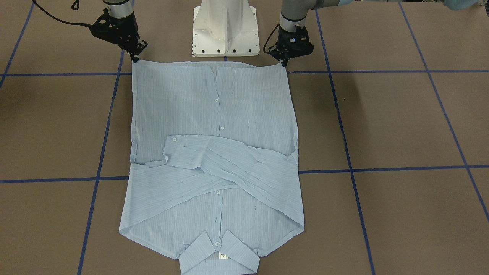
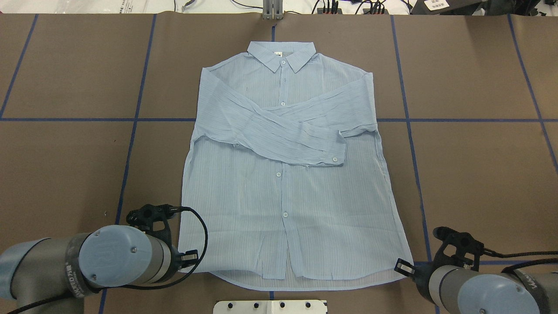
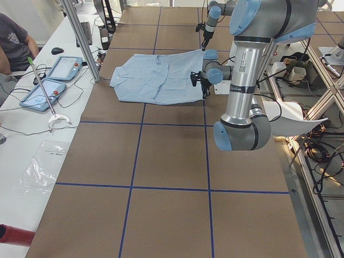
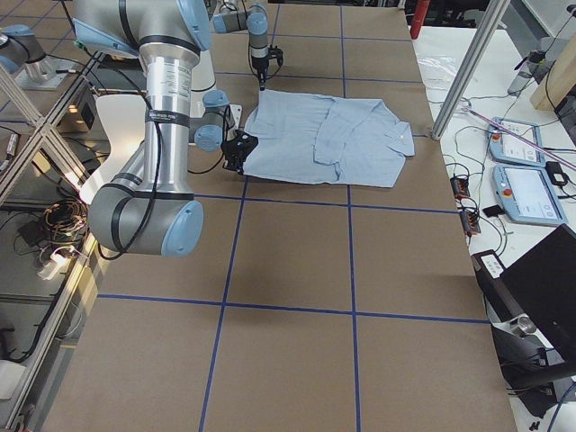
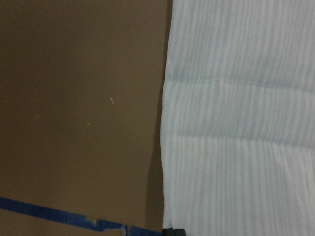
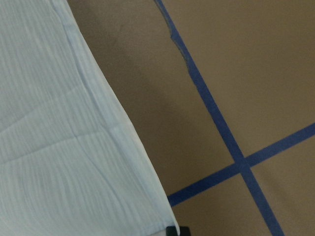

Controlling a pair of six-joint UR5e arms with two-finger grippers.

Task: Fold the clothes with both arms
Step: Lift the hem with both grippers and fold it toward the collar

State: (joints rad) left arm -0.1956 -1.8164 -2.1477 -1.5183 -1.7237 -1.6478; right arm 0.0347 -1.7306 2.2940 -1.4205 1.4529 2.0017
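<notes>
Lying flat and face up on the brown table (image 2: 479, 183), the light-blue shirt (image 2: 283, 192) is buttoned. Its collar (image 2: 281, 56) is at the end far from the robot and its hem (image 2: 301, 282) is just in front of the white pedestal base (image 1: 225, 34). You can see both sleeves (image 2: 270, 128) already crossed over the chest, one cuff (image 2: 333, 152) on top, so the garment makes a tidy, nearly straight-sided panel. I judge that this is why the arms stand at the hem and not at the sleeves. The left gripper (image 1: 284, 62) sits at the hem corner on the robot's left and the right gripper (image 1: 135, 58) at the opposite corner, each tip right at the cloth's edge. Each wrist camera looks down along a side edge of the shirt and shows only a sliver of black fingertip at the bottom. The jaws of both are shut, pinching fabric. Placed evenly like this, the two hold both corners and look set to pull the shirt toward the robot's base, which would keep the fold square. Watch the thin cloth: a pull that moves one layer only, or one corner and not the other, would likely skew the fold and drag the crossed sleeves out of place.
</notes>
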